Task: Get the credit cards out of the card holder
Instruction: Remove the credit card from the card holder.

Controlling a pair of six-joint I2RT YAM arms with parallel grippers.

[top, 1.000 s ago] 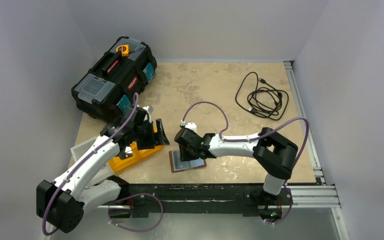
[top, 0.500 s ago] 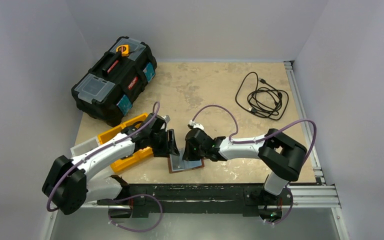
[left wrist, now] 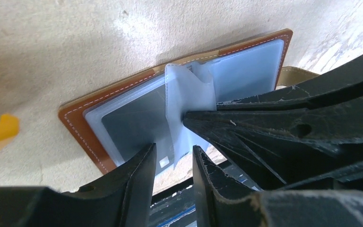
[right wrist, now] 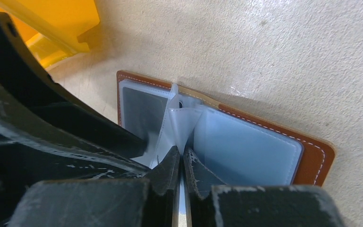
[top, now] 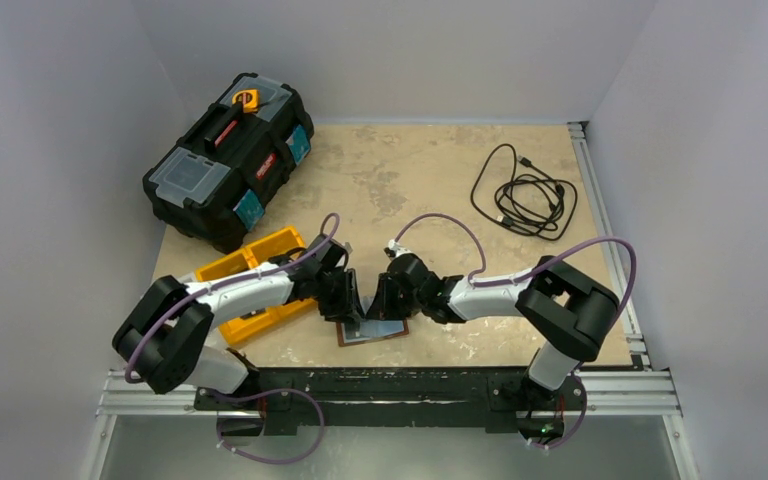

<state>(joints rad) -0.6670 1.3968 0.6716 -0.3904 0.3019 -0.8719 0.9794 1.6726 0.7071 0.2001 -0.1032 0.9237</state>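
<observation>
One flat brown leather card holder (top: 375,332) lies open on the beige worktop (top: 440,180), at lower centre of our top view. We see the right fingers (right wrist: 165,176) clamped on its upright translucent plastic sleeve (right wrist: 177,118), while the left fingers (left wrist: 137,176) stand apart just beside that sleeve.

Top cam: fixed, high and behind the rig, angled down over the whole table (top: 420,170); far and wide. Left wrist cam: sights along the left gripper (left wrist: 174,150), almost on top of the open card holder (left wrist: 78,125). Right wrist cam: same setup along the right gripper (right wrist: 179,153), facing toward the left side, with the orange tray (right wrist: 52,19) top-left. All three share the card holder. Both wrist views share its raised clear sleeve (left wrist: 182,90), and each catches the opposite gripper and a tray corner.
</observation>
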